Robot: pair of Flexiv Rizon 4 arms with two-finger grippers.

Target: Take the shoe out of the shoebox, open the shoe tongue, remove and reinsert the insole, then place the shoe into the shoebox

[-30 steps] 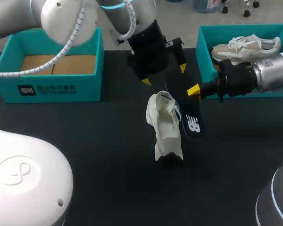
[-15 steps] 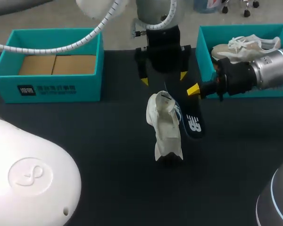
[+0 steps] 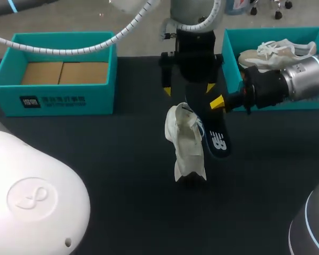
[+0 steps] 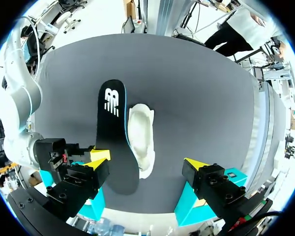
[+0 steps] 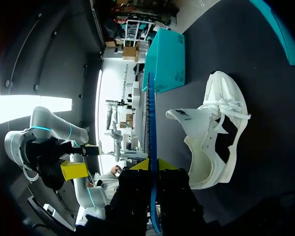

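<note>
Shoe (image 3: 185,146) and insole (image 3: 216,139) are both outside the boxes, side by side in the middle of the dark worktop (image 3: 111,175).

You have the white shoe lying on the worktop with its tongue folded back, so its opening shows in the right wrist view. The dark insole is out of the shoe. It is held just beside the shoe, on the side toward your right arm (image 3: 303,79), and runs along its length.

Your right arm comes in from the right. Its jaws are clenched on the long side edge of the insole, near its middle, which you see edge-on between the two fingers in the right wrist view. The insole is held clear of the worktop.

Your left arm (image 3: 194,26) comes in from the upper left and hangs past the middle, above the far end of the shoe and insole. Its jaws are released, with the yellow fingertips (image 3: 167,91) wide apart and nothing gripped. In the left wrist view, shoe and insole lie ahead of them, under the gap.

A teal shoebox (image 3: 90,101) stands at the worktop's far left with brown card (image 3: 64,73) in its bottom. A second teal shoebox (image 3: 231,58) stands at the far right, behind your right arm, and holds another pale shoe (image 3: 276,52).
</note>
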